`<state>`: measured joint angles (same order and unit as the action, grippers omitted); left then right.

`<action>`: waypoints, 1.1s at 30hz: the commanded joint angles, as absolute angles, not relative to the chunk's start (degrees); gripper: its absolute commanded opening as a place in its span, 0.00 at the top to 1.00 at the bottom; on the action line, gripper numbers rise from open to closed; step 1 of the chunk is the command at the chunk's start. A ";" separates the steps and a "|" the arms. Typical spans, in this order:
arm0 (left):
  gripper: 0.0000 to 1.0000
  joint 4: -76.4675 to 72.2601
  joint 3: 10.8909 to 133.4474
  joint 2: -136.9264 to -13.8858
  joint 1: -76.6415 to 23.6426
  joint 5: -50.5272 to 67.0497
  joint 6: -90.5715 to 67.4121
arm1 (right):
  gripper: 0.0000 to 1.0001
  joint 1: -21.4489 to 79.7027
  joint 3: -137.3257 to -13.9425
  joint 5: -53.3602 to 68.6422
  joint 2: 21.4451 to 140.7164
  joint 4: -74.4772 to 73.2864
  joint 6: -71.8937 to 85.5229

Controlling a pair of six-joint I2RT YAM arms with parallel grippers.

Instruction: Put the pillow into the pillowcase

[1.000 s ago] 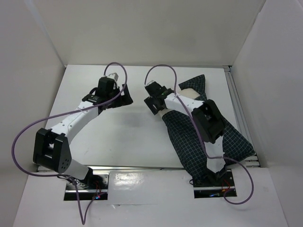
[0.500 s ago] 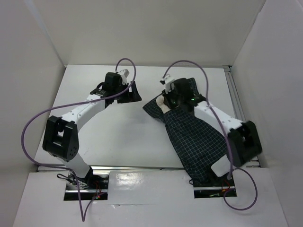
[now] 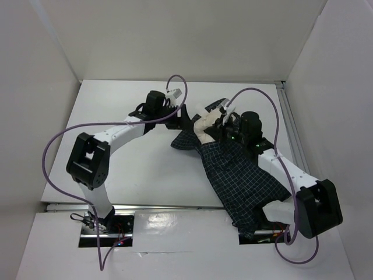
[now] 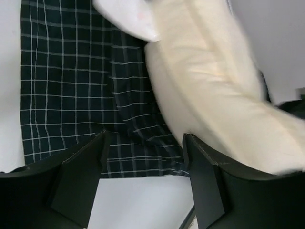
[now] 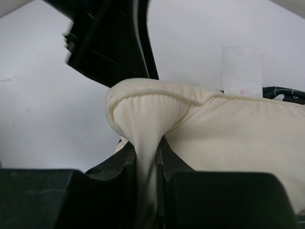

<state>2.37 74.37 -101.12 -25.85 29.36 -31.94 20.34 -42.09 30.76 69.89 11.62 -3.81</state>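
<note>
one pillow (image 3: 204, 128) and one pillowcase (image 3: 242, 175) lie right of centre on the white table (image 3: 134, 169), with the cream corner at the checked cloth's far end. the right gripper (image 5: 147, 162) pinches a fold of the pillow. just left of it, the left gripper (image 4: 143, 162) is spread wide and holds nothing. two purple cables (image 3: 58, 140) loop above the arms, and white walls (image 3: 175, 41) close three sides.

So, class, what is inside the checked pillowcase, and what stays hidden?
Only one end of the cream pillow shows at the mouth of the pillowcase, pinched by the right tool. The cloth hides how far the pillow reaches inside.
</note>
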 commanded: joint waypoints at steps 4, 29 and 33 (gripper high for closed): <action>0.22 -1.92 72.60 -108.80 -26.28 34.72 -34.45 | 1.00 17.23 -38.94 37.79 63.64 21.61 1.66; 0.18 -13.26 79.19 -113.20 -27.42 37.00 -35.42 | 1.00 14.68 -39.20 47.46 60.47 20.04 4.22; 0.18 -10.58 81.72 -114.35 -29.70 31.75 -34.37 | 1.00 14.68 -39.20 47.99 59.95 20.57 4.83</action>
